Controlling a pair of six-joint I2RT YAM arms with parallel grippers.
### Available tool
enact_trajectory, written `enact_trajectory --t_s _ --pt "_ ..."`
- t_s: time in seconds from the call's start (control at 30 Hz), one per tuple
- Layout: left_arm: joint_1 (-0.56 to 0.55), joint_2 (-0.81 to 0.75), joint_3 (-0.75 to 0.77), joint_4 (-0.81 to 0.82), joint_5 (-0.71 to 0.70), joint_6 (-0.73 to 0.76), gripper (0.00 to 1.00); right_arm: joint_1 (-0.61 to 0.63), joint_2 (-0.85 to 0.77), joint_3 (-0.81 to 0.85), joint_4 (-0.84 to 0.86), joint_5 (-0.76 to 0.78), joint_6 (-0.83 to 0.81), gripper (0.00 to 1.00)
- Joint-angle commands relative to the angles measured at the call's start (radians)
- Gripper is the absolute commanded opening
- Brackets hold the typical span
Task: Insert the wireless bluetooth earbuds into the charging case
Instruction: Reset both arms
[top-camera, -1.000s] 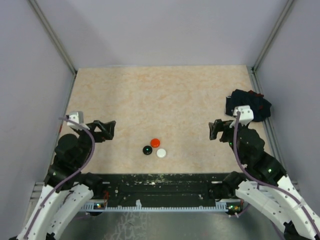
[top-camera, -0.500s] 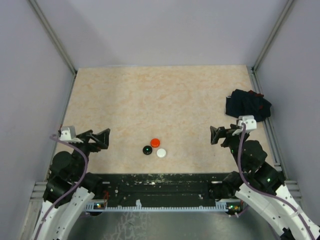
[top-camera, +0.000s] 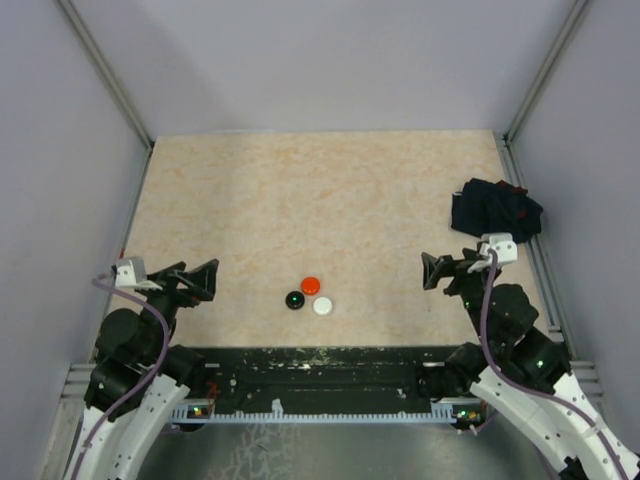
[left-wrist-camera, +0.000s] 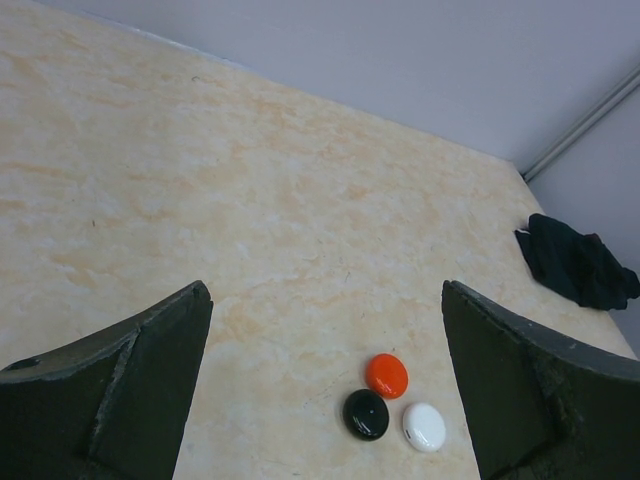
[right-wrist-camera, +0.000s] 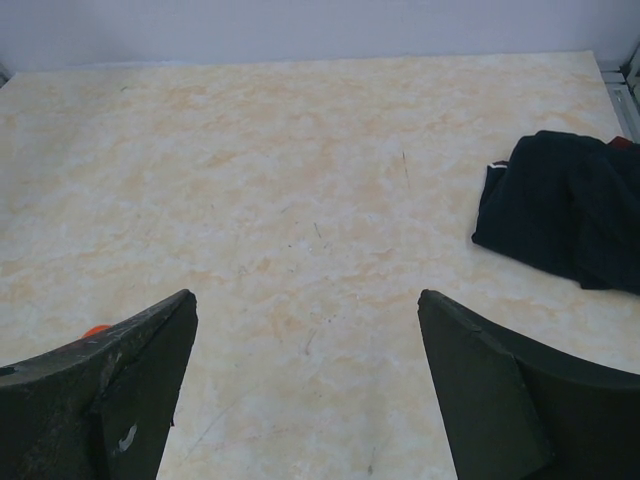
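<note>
Both arms have retracted slightly toward the frame's bottom edge. The left gripper (top-camera: 208, 280) and right gripper (top-camera: 428, 272) stand released and empty. No earbuds show. The black disc (top-camera: 294, 300), red disc (top-camera: 310, 286) and white disc (top-camera: 322, 306) sit at lower centre. They are probably closed cases, so insertion looks finished.

No text, label, brand, number or sign was legible in any view, neither on the three round cases (top-camera: 310, 285), the dark cloth bundle (top-camera: 495, 210) nor the table (top-camera: 320, 190).
</note>
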Motion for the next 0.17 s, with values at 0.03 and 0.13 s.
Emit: enact_trajectory --t_s 0.03,0.13 --pt "0.003 -0.01 0.017 -0.016 -0.014 -0.002 1.0 -0.006 -0.014 0.003 0.046 0.0 -0.01 0.92" --pt "0.004 -0.01 0.02 -0.015 -0.002 -0.003 1.0 -0.006 -0.014 0.0 0.047 0.002 -0.01 0.92"
